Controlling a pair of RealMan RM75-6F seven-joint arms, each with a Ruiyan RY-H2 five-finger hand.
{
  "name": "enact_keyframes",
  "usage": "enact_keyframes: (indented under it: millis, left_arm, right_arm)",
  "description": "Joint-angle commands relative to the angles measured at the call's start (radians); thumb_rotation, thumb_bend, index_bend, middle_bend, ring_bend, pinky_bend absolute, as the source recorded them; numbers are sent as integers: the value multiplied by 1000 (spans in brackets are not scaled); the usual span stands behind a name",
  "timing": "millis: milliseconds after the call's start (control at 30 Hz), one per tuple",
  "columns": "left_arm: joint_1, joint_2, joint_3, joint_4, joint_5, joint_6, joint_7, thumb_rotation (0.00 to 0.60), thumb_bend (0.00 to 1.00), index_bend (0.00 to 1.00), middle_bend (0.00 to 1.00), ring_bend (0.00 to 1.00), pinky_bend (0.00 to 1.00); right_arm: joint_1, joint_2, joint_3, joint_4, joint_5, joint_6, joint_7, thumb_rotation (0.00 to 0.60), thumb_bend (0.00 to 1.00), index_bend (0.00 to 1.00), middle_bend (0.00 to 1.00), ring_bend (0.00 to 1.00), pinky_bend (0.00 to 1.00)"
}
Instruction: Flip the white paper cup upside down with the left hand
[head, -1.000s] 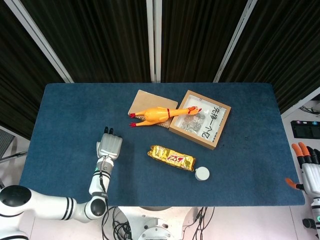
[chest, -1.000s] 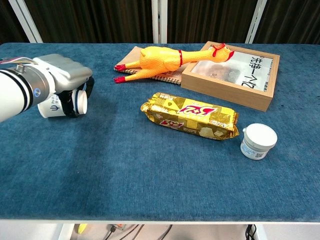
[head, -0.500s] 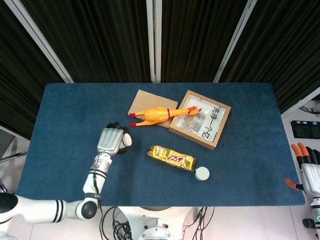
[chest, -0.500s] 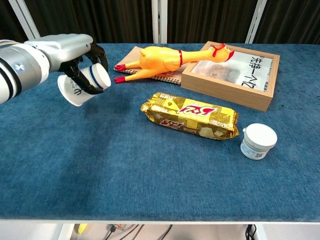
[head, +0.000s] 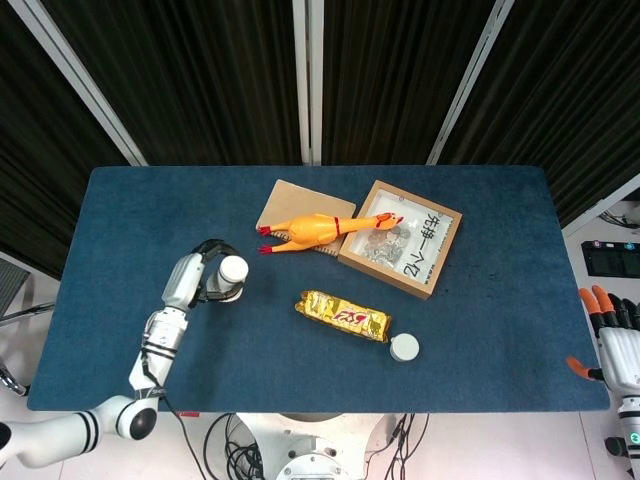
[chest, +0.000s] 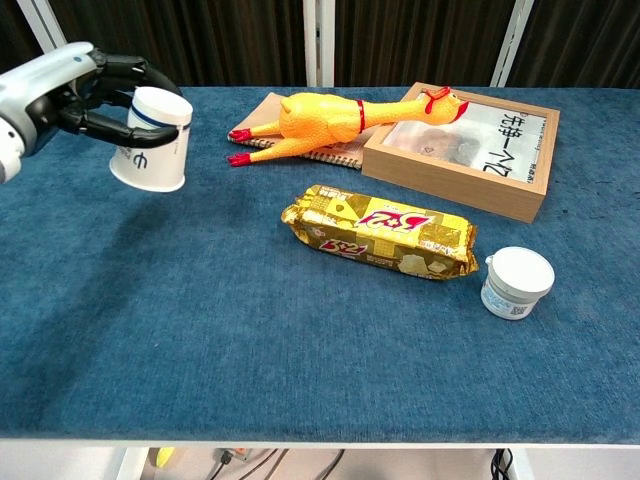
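Blue surface (head: 120, 220) lay bare left of the rubber chicken (chest: 330, 118); there we saw our left robot hand (chest: 95, 95) gripping the white paper cup (chest: 152, 138), inverted, wide rim lowest.

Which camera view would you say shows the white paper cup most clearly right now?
The chest view: the white paper cup shows side-on, base up, in the left hand. The head view shows only its round base from above.

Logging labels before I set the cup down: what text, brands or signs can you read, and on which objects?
white paper cup, held by the left hand: a dark logo mark, no readable words.
snack packet: red brand lettering, too blurred to read.
framed picture: large black handwritten characters, not legible.
small white jar: label print too small.
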Motion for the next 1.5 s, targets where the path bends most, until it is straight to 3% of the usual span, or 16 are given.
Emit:
enact_keyframes:
  millis: [33, 367, 667, 867, 1033, 1300, 1400, 1500]
  left_arm:
    - [70, -89, 23, 207, 114, 30, -191, 600, 243, 450, 465, 174, 204]
    - [81, -176, 46, 395, 187, 63, -273, 600, 242, 444, 462, 168, 197]
    - [84, -196, 45, 445, 210, 64, -334, 600, 227, 404, 423, 151, 179]
    - [88, -183, 51, 442, 216, 46, -347, 600, 217, 210, 244, 76, 130]
    - [95, -171, 55, 431, 234, 68, -343, 600, 209, 150, 202, 51, 116]
    - [134, -68, 43, 260, 280, 200, -241, 600, 203, 138, 167, 26, 107]
    - [174, 39, 46, 135, 294, 263, -88, 600, 172, 162, 160, 25, 103]
    - [236, 222, 75, -35, 279, 283, 176, 600, 157, 214, 160, 19, 82]
  right_arm:
    - [-2, 2, 0, -2, -1, 4, 1, 600, 68, 0, 0, 0, 0]
    - [-2, 3, -1, 2, 3, -1, 6, 600, 69, 0, 0, 0, 0]
    - [0, 4, -1, 0, 6, -5, 2, 600, 69, 0, 0, 0, 0]
    - [0, 5, 0, -2, 9, -7, 1, 600, 68, 0, 0, 0, 0]
    - [1, 7, 1, -4, 11, -6, 0, 600, 69, 0, 0, 0, 0]
    - [-5, 14, 6, -13, 3, 15, 4, 600, 70, 0, 0, 0, 0]
    - [-8, 18, 5, -17, -8, 27, 13, 600, 69, 0, 0, 0, 0]
    - [-12, 17, 5, -16, -23, 46, 18, 600, 67, 0, 0, 0, 0]
